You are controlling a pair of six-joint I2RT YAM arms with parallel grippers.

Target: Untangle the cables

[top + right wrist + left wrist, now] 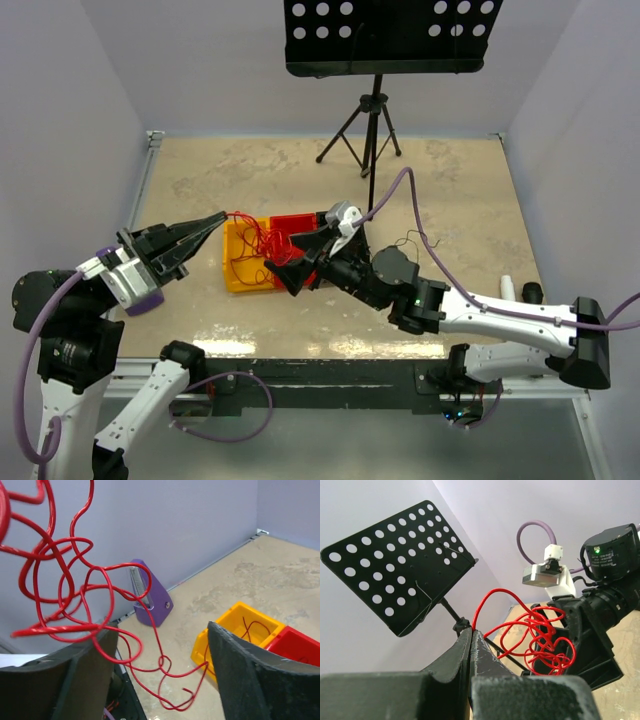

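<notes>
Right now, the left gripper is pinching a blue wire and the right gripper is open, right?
Not quite. The wire pinched by the left gripper is red, not blue, as the left wrist view shows. The rest is right: the right gripper is open.

Lilac walls [60,100] enclose a mottled beige table [450,180]; black music stand [385,35] behind

The left gripper [222,217] pinches the red cables [262,240] above the yellow bin [245,285]; the right gripper [300,258] gapes beside them.
</notes>
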